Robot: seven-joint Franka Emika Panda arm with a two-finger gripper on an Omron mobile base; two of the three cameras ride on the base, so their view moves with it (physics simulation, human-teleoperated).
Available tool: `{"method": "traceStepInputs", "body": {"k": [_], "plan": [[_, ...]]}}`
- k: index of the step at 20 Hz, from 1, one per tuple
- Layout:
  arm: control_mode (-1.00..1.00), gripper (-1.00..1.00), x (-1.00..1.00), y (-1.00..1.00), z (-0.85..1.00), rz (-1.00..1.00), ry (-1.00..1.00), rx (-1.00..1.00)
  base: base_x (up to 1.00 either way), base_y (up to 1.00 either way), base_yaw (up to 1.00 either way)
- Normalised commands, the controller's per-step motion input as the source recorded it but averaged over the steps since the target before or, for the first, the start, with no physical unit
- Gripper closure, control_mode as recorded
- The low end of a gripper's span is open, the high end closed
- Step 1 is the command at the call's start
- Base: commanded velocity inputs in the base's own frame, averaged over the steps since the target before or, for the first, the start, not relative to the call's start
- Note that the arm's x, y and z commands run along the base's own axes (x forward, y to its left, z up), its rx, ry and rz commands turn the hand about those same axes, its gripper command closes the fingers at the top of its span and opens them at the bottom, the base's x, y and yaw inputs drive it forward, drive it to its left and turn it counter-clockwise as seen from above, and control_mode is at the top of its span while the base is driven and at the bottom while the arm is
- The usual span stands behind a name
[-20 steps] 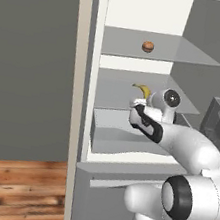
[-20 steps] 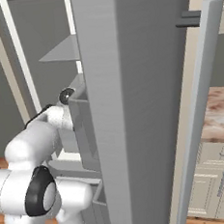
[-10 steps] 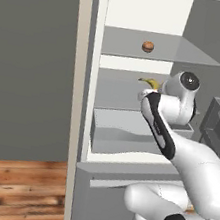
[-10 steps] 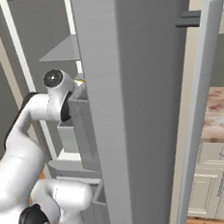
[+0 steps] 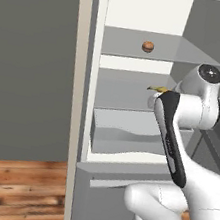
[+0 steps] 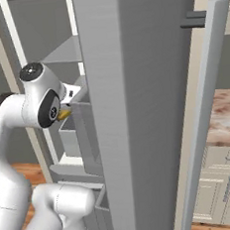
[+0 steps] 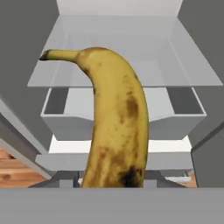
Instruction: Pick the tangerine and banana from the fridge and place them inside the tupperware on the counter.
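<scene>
One banana (image 7: 114,118), grasped in the tool (image 7: 113,181), now lifted off its fridge (image 5: 140,61) shelf since a second ago; tangerine (image 5: 148,46) remaining above; first pick apparently secured.

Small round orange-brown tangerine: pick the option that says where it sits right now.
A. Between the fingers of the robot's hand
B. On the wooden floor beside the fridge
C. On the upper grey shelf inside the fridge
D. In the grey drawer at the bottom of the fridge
C: in the left base view the small round orange-brown tangerine rests alone on the upper flat grey shelf of the tall white-walled fridge, above the arm.
</scene>
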Motion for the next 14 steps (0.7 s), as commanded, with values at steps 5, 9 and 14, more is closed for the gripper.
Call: {"method": "traceStepInputs", "body": {"k": [5, 9, 14], "plan": [[-1.00, 1.00, -0.99, 0.00, 0.30, -0.08, 0.02, 0.02, 0.00, 0.00, 0.00], [-1.00, 1.00, -0.86, 0.00, 0.18, -0.13, 0.01, 0.08, 0.00, 0.00, 0.00], [-1.00, 1.00, -0.56, 0.00, 0.00, -0.03, 0.00, 0.00, 0.00, 0.00, 0.00]]}}
